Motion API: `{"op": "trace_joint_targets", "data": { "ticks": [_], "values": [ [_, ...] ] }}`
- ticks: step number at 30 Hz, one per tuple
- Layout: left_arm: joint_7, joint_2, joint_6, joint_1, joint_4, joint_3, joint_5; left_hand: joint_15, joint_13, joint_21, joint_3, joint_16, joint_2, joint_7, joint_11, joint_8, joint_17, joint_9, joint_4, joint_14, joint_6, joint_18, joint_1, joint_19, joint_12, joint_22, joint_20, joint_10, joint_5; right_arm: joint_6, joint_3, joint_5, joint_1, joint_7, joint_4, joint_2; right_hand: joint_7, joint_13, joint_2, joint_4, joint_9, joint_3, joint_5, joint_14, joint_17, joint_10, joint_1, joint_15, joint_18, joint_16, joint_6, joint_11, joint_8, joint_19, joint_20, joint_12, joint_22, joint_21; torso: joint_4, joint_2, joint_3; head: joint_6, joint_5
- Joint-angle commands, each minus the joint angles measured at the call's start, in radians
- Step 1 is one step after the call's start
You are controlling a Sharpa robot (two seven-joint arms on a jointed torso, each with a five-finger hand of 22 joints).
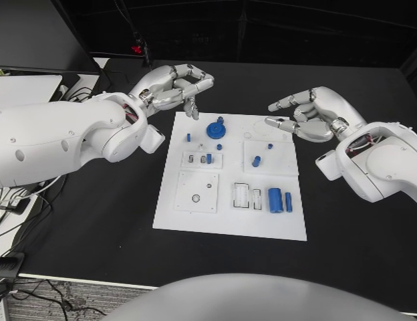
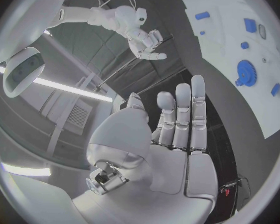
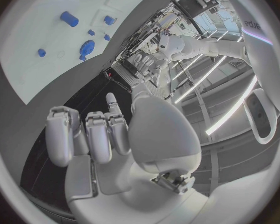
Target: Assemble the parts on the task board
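On the black table, task board sits centred with blue parts spread over it: gear-like blue disc near the far edge, two blue cylinders toward the near right. Left hand hovers off the board's far-left corner, fingers apart, holding nothing. Right hand hangs beyond the far-right corner, fingers loosely curled, also holding nothing.

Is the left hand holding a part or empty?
Empty: the left hand shows a bare palm, fingers extended, beside the task board.
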Motion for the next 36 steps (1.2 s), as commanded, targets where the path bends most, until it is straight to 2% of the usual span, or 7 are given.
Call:
{"op": "trace_joint_targets", "data": {
  "ticks": [1,2,3,8,20,28,36],
  "values": [
    [-0.283,0.006,0.178,0.014,0.008,0.001,-0.228,-0.003,0.361,0.128,-0.007,0.173,-0.009,0.026,-0.005,-0.018,0.401,-0.004,-0.004,0.2,0.018,-0.006,-0.005,0.045,0.169,0.134,-0.009,0.167,-0.006,0.017,0.0,0.131,0.001,0.083,-0.003,-0.012,0.004,0.263,0.01,0.001,0.002,-0.02,-0.007,0.104,0.263,0.102,-0.019,0.006,0.018,0.002,-0.02,0.008,0.015,-0.004,0.0,0.003,0.163,-0.004,-0.0075,-0.011,0.0054,-0.001,0.011],
    [-0.313,0.008,0.19,0.018,0.009,0.001,-0.252,-0.002,0.528,0.242,-0.008,0.244,-0.01,0.028,-0.006,-0.024,0.59,-0.004,-0.006,0.301,0.029,-0.029,-0.006,0.132,0.236,0.297,-0.011,0.25,-0.007,0.014,-0.001,0.149,0.0,0.095,-0.004,-0.017,0.005,0.263,0.013,0.001,0.003,-0.029,-0.008,0.104,0.263,0.102,-0.029,0.007,0.018,0.002,-0.029,0.009,0.022,-0.005,0.001,0.003,0.162,-0.004,-0.008,-0.012,0.0059,-0.001,0.013],
    [-0.356,0.013,0.207,0.024,0.009,0.001,-0.286,0.002,0.791,0.424,-0.013,0.335,-0.017,0.029,0.0,-0.024,0.914,0.0,-0.002,0.492,0.066,-0.074,-0.006,0.303,0.321,0.581,-0.012,0.391,-0.009,0.012,-0.001,0.189,0.0,0.119,-0.006,-0.023,0.009,0.263,0.018,0.001,0.005,-0.045,-0.008,0.104,0.263,0.102,-0.046,0.01,0.018,0.002,-0.047,0.012,0.035,-0.006,0.003,0.003,0.161,-0.006,-0.0088,-0.014,0.0068,-0.001,0.015],
    [-0.463,0.027,0.266,0.043,0.0,0.001,-0.351,0.023,0.833,0.658,-0.026,0.347,-0.024,0.044,0.024,-0.018,0.981,0.01,-0.002,0.534,0.169,-0.167,-0.022,0.684,0.33,1.072,0.014,0.414,-0.009,0.043,-0.006,0.347,-0.002,0.214,-0.022,-0.028,0.012,0.263,0.042,0.001,0.021,-0.074,-0.01,0.104,0.263,0.102,-0.045,0.017,0.024,0.002,-0.084,0.016,0.104,-0.023,0.009,0.003,0.149,-0.023,-0.0094,-0.015,0.0047,0.008,0.012],
    [-0.679,0.068,0.364,0.062,-0.023,0.001,-0.39,-0.003,0.833,0.663,-0.039,0.347,-0.036,0.011,-0.002,0.065,0.981,0.081,0.002,0.534,0.287,-0.171,-0.109,0.702,0.33,1.091,-0.002,0.414,-0.017,0.093,-0.013,0.485,-0.02,0.278,-0.043,-0.029,0.014,0.263,0.091,0.001,0.041,-0.096,0.0,0.104,0.263,0.102,-0.018,0.019,0.032,0.002,-0.138,0.02,0.201,-0.048,0.014,0.003,0.131,-0.047,-0.0085,-0.012,0.0031,0.021,0.011],
    [-0.715,0.093,0.37,0.062,-0.04,0.001,-0.4,0.002,0.833,0.663,-0.018,0.347,-0.068,0.016,0.002,0.085,0.981,0.132,0.002,0.534,0.224,-0.171,-0.194,0.702,0.33,1.091,-0.001,0.414,-0.012,0.099,-0.014,0.493,-0.033,0.271,-0.052,-0.029,0.015,0.263,0.104,0.001,0.053,-0.127,0.0,0.104,0.263,0.102,-0.012,0.021,0.035,0.002,-0.179,0.021,0.27,-0.057,0.016,0.003,0.124,-0.058,-0.0073,-0.013,0.0043,0.026,0.013],
    [-0.774,0.122,0.443,0.059,-0.075,0.001,-0.401,0.025,0.833,0.663,0.046,0.347,-0.114,0.037,0.024,0.106,0.981,0.18,0.005,0.534,0.12,-0.171,-0.3,0.702,0.33,1.091,0.021,0.414,-0.038,0.109,-0.014,0.494,-0.039,0.265,-0.057,-0.023,0.016,0.263,0.106,0.001,0.054,-0.131,0.0,0.104,0.263,0.102,-0.01,0.022,0.036,0.002,-0.186,0.022,0.28,-0.06,0.016,0.003,0.122,-0.061,-0.0093,-0.013,0.0021,0.03,0.011]
  ]
}}
